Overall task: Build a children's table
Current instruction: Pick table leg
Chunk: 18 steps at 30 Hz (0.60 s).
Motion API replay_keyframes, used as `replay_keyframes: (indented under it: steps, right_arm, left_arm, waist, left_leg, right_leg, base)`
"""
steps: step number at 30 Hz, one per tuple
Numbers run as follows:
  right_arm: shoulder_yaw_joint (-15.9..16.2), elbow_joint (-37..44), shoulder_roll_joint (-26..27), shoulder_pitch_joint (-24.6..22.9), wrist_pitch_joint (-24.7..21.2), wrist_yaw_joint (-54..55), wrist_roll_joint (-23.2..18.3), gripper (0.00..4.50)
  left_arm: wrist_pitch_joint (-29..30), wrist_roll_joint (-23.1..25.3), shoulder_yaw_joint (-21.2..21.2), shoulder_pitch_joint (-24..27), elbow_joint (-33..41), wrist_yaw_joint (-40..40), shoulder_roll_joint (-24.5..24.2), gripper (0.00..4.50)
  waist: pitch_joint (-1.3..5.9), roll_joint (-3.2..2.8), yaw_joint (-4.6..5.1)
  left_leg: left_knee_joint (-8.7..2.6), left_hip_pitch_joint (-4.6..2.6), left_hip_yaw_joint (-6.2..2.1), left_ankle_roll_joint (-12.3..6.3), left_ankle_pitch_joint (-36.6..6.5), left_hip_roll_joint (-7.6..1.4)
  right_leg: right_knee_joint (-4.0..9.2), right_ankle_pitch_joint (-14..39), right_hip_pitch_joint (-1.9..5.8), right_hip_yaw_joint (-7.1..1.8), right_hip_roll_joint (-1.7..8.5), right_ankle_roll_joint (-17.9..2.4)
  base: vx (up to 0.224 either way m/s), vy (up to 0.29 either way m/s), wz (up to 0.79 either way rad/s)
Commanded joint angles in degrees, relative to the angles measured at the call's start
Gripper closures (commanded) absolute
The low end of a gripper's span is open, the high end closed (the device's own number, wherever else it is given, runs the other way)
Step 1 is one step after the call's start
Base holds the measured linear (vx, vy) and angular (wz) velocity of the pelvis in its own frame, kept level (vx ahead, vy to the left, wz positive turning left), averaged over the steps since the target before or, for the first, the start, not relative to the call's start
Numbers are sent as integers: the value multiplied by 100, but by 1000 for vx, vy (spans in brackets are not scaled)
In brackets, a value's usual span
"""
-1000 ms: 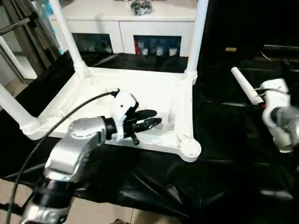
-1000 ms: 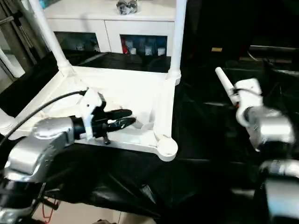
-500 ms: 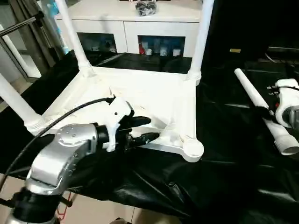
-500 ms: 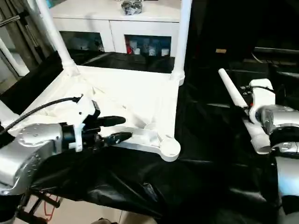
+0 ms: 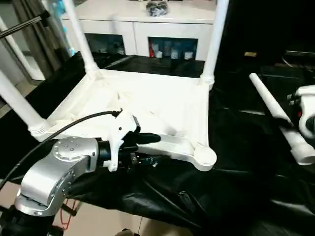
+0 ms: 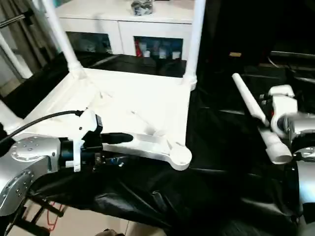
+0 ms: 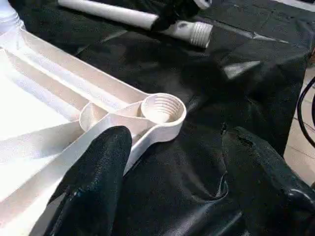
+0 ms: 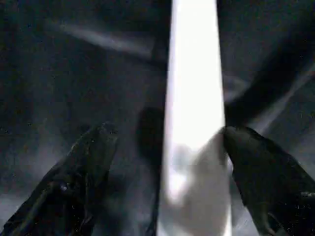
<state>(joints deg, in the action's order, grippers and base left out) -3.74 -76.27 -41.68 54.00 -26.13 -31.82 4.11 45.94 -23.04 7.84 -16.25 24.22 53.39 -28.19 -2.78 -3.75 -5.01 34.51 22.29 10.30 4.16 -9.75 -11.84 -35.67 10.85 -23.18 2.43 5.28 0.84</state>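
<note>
The tabletop (image 5: 147, 105) lay underside up on the black sheet (image 5: 236, 162), three legs standing up from its corner sockets. The loose leg (image 5: 275, 115) lay flat to its right, threaded end toward the robot. The left gripper (image 5: 147, 150) straddled the near rim, spread wide. The right gripper (image 8: 167, 182) stood open astride the loose leg.

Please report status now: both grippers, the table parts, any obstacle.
Left gripper open astride tabletop edge. Right gripper open around loose leg. Corner socket empty. No obstacle seen.

Head pair looks down; wrist cams close (both wrist views share loose leg (image 7: 147, 19)).
</note>
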Motion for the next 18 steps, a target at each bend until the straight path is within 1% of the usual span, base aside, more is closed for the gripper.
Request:
replay_keyframes:
  steps: [1,2,3,5,6,7,9,10,12,13,14,18]
  right_arm:
    - [122,-71,-26,-9,-161,-56,126,69]
    - [175,-89,-35,-16,-202,-37,182,69]
    - [199,-99,-40,-23,-219,-30,210,69]
    - [256,-132,-58,-48,-253,-16,281,69]
    - [287,-146,-54,-55,-284,-8,318,69]
    - [331,-153,-47,-58,-316,-15,368,69]
    - [352,-155,-44,-56,-340,-33,404,69]
    - [360,-160,-33,-58,-392,-59,428,96]
    - [357,-165,-33,-72,-426,-62,430,103]
    - [362,-168,-37,-88,-424,-47,438,108]
    - [339,-169,-31,-97,-445,-36,423,138]
    - [280,-181,19,-163,-511,-22,387,155]
  left_arm:
    - [-19,-81,42,-80,41,-17,-50,119]
    - [-30,-85,37,-96,32,-34,-39,119]
    - [-38,-84,36,-104,26,-42,-32,119]
    - [-67,-79,45,-121,9,-62,-22,119]
    - [-89,-71,61,-103,9,-67,-29,119]
    - [-104,-68,77,-82,20,-70,-42,119]
    - [-105,-73,85,-77,28,-75,-51,119]
    - [-98,-93,73,-71,41,-74,-72,119]
    - [-75,-124,54,-86,46,-81,-86,119]
    - [-70,-136,51,-92,43,-90,-88,119]
    - [-74,-155,45,-99,29,-100,-79,119]
    - [-110,-228,-12,-121,-116,-116,12,119]
  waist:
    - [364,207,-13]
    - [362,209,-12]
    - [355,254,-14]
    - [347,244,-9]
    - [345,259,-7]
    - [336,294,2]
    - [336,283,-1]
    - [335,309,-3]
    - [335,300,-8]
    - [332,311,-7]
    - [332,311,-9]
    - [337,312,-20]
  left_leg:
    - [-290,-58,61,-246,-1180,0]
    - [-291,-58,59,-226,-1190,-3]
    - [-295,-53,60,-206,-1206,-5]
    - [-297,-57,60,-169,-1268,-4]
    - [-299,-57,57,-152,-1265,-8]
    - [-302,-45,60,-149,-1268,-6]
    - [-301,-54,58,-138,-1294,-5]
    - [-301,-55,59,-138,-1285,-8]
    - [-302,-56,57,-133,-1268,-10]
    - [-301,-55,60,-132,-1265,-9]
    - [-301,-57,60,-134,-1258,-11]
    - [-295,-58,65,-146,-1181,-9]
  right_leg:
    - [416,1419,237,-68,117,-1489]
    - [415,1430,235,-66,119,-1483]
    - [410,1468,234,-68,118,-1459]
    - [420,1551,227,-73,116,-1417]
    - [415,1553,227,-76,119,-1400]
    - [422,1566,232,-76,118,-1378]
    - [423,1618,225,-77,122,-1363]
    - [420,1615,225,-82,122,-1352]
    - [414,1587,225,-83,122,-1352]
    - [414,1583,223,-82,120,-1349]
    - [414,1576,222,-85,123,-1354]
    - [402,1431,226,-88,119,-1401]
  base:
    - [0,0,0]
    - [0,0,0]
    - [0,0,0]
    - [0,0,0]
    - [0,0,0]
    - [0,0,0]
    - [0,0,0]
    - [0,0,0]
    - [0,0,0]
    - [0,0,0]
    - [0,0,0]
    - [0,0,0]
